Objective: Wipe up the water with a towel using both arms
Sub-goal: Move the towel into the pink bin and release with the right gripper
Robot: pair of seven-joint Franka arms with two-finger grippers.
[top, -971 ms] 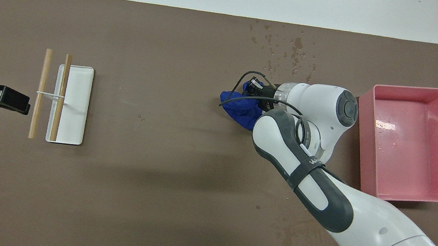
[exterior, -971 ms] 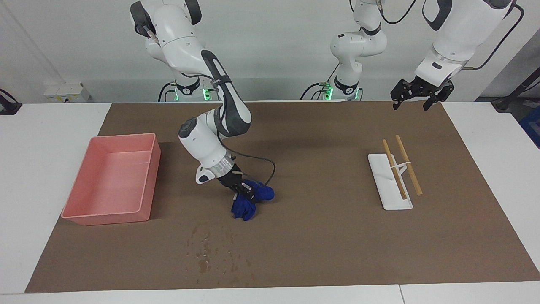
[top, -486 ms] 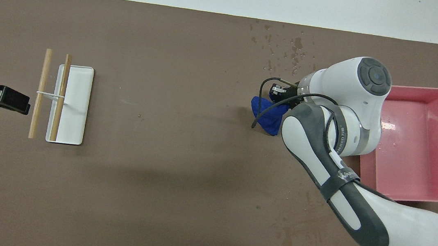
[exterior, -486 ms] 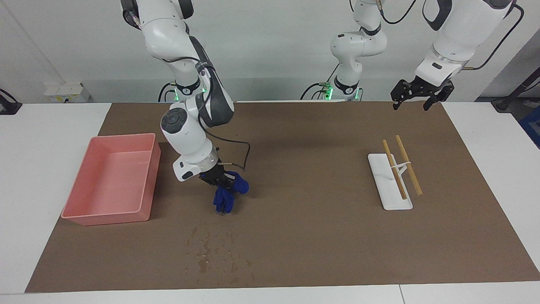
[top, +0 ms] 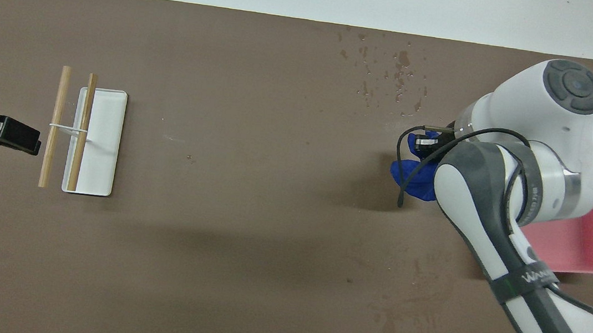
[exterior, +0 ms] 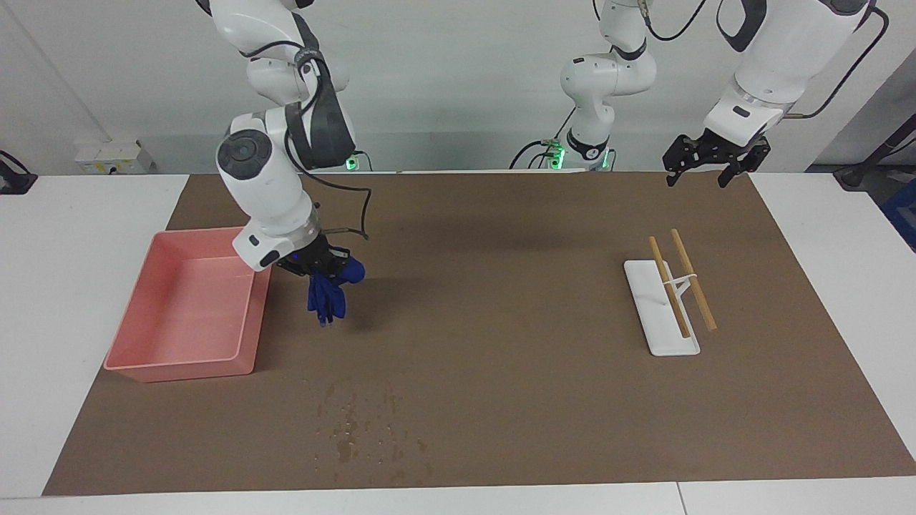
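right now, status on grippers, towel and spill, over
Right gripper shut on blue towel, hanging over the mat beside pink bin. Left gripper open, waiting. Water unwiped, farther from robots; nothing in the way.

Blue towel in R claw

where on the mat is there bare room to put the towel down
The widest bare stretch of the brown mat lies between the pink bin and the white tray carrying two wooden sticks. The water speckles the edge farthest from the robots. It is crowded beside the bin, where the right gripper dangles the blue towel.
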